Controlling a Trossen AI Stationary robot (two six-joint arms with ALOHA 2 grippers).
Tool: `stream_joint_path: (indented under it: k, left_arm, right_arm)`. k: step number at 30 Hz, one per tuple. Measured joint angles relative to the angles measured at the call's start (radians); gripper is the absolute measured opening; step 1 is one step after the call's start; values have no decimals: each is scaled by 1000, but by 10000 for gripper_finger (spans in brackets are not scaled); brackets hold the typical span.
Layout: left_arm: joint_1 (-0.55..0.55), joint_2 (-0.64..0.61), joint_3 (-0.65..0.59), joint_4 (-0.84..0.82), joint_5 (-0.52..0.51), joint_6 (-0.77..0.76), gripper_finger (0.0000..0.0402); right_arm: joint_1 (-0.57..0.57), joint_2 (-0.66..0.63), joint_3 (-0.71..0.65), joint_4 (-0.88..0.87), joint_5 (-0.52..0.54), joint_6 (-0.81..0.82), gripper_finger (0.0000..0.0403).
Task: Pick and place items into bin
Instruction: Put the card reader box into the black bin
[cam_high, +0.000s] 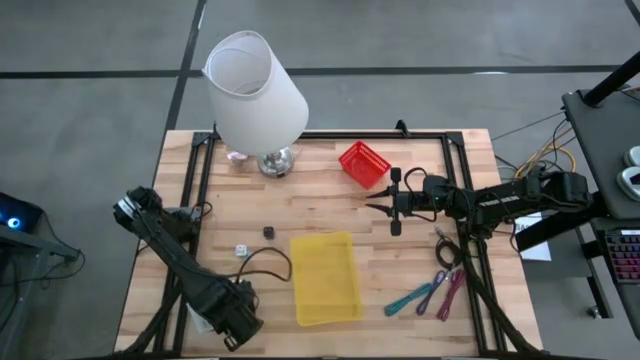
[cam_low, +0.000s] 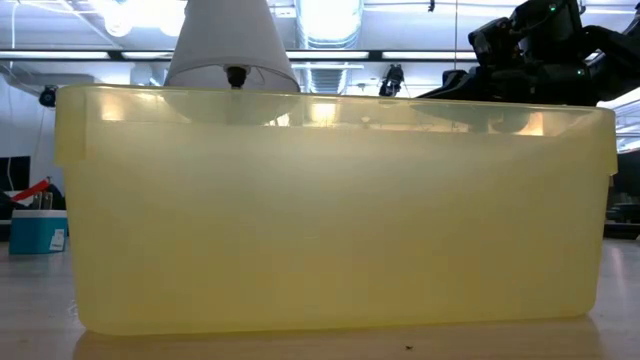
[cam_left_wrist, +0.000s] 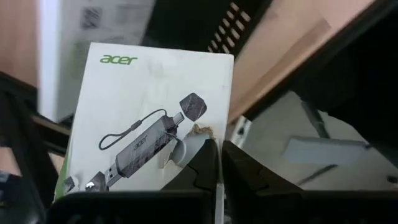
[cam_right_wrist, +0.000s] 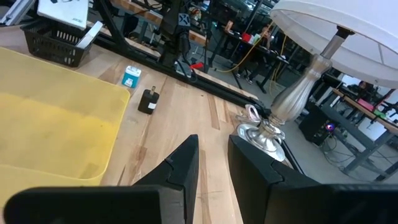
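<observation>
My left gripper (cam_left_wrist: 219, 168) is at the table's near left corner (cam_high: 232, 322), shut on a white card (cam_left_wrist: 149, 106) printed with a logo and an adapter. My right gripper (cam_right_wrist: 212, 163) hovers open and holds nothing, right of the red basket (cam_high: 363, 163) and level with the table (cam_high: 395, 205). The yellow bin (cam_high: 325, 278) lies at the near middle. A dark cube (cam_high: 268, 231) and a white cube (cam_high: 241, 250) lie left of it. Teal (cam_high: 408, 299) and pink-purple strips (cam_high: 447, 292) lie right of it. My left gripper pinches the white card between its two fingers at one side edge near a corner (cam_left_wrist: 208, 140), beside a torn patch. The fingers slant steeply down. The card reaches out past the fingertips; I cannot tell whether it is clear of what lies beneath.
A big white lamp (cam_high: 255, 92) stands at the far left. A black basket (cam_right_wrist: 53, 43) sits at the near left corner. A coiled black cable (cam_high: 447, 250) lies by the right rail. In the low view the bin (cam_low: 330, 210) fills the picture.
</observation>
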Motion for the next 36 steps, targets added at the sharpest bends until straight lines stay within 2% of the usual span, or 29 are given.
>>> stream_joint_path:
  k: [6, 13, 26, 36]
  left_arm:
    - [5, 43, 96, -106, -87, 80, 0]
    - [5, 105, 194, -228, -263, 173, 0]
    - [-24, 221, 202, -304, -289, 252, 0]
    - [-40, 225, 209, -325, -284, 247, 0]
  right_arm:
    - [0, 0, 0, 0, 0, 0, 75]
    - [0, 0, 0, 0, 0, 0, 75]
    - [-1, 0, 0, -1, 0, 0, 75]
    - [-1, 0, 0, -2, 0, 0, 75]
